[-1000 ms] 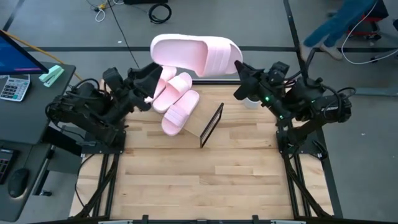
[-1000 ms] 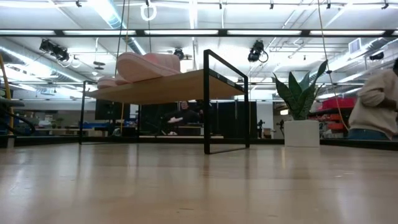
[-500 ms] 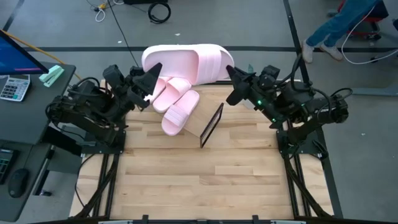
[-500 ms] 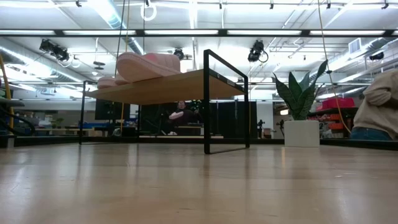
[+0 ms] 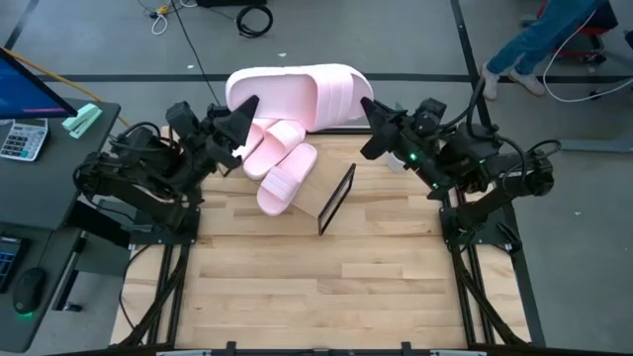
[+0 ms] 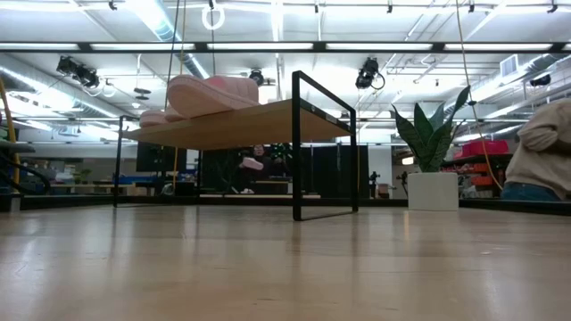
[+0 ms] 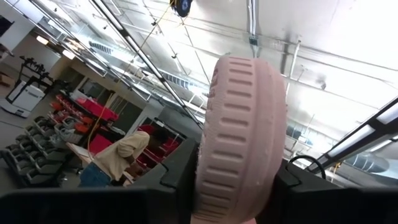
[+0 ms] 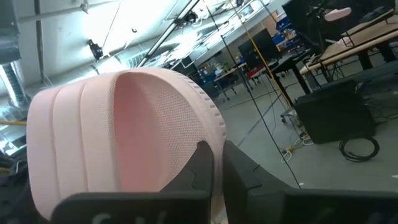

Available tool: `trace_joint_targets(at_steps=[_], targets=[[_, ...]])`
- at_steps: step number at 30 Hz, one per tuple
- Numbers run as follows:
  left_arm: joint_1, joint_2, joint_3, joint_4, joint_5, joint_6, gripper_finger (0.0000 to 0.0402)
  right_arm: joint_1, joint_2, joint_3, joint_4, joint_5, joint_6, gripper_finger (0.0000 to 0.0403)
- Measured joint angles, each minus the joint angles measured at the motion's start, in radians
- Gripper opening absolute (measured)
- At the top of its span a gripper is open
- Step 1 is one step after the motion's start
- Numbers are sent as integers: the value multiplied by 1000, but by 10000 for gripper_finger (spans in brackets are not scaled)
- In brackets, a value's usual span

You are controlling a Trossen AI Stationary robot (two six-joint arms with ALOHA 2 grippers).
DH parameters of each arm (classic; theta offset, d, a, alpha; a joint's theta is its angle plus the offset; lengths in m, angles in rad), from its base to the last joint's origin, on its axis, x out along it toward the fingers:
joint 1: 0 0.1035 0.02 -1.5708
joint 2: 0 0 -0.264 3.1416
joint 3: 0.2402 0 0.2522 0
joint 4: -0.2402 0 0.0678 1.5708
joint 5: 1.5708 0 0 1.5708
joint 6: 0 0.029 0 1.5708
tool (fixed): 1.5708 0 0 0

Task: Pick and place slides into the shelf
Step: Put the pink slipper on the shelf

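Observation:
A pale pink slide hangs high above the table's far edge, level between my two grippers. My left gripper is shut on its left end and my right gripper on its strap end. Three more slides lie heaped on the shelf, soles on its wooden plank top. In the low view the shelf stands on its black wire frames with the heap of slides on top. The held slide is out of that view. My left gripper holds the slide's ribbed end pinched between its two fingers, which stand on either side of it, coming from the table's left, tilted upward. The slide is lifted clear. My right gripper holds the slide's strap end from the table's right, roughly level. One finger lies against the sole's rim; the other shows on the rim's other side. The slide is lifted clear.
The slatted wooden tabletop has bare room on its near half. A potted plant stands on the table's far right. A person is in the room behind. A desk with a calculator stands to the left.
The held slide has shifted a little toward the table's left, staying level and high. My right gripper has followed it leftward; my left gripper has stayed in place. The right stays shut on the slide; the left has just closed on it.

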Motion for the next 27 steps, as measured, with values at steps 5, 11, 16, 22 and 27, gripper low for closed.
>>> trace_joint_targets(at_steps=[5, 11, 16, 22, 27], targets=[[4, 1, 0, 8, 0, 19, 134, -20, 0, 0, 14, -25, -1, 14], [13, 1, 0, 8, 1, 20, 163, -32, 0, 0, 14, -35, 0, 14], [28, 1, 0, 9, 10, 39, 157, -32, 0, 0, -2, -43, 5, 14], [48, 1, 0, 11, 8, 39, 102, -32, 0, 0, -35, -43, 33, 14], [60, 1, 0, 12, 8, 39, 88, -32, -1, 0, -68, -50, 56, 14]])
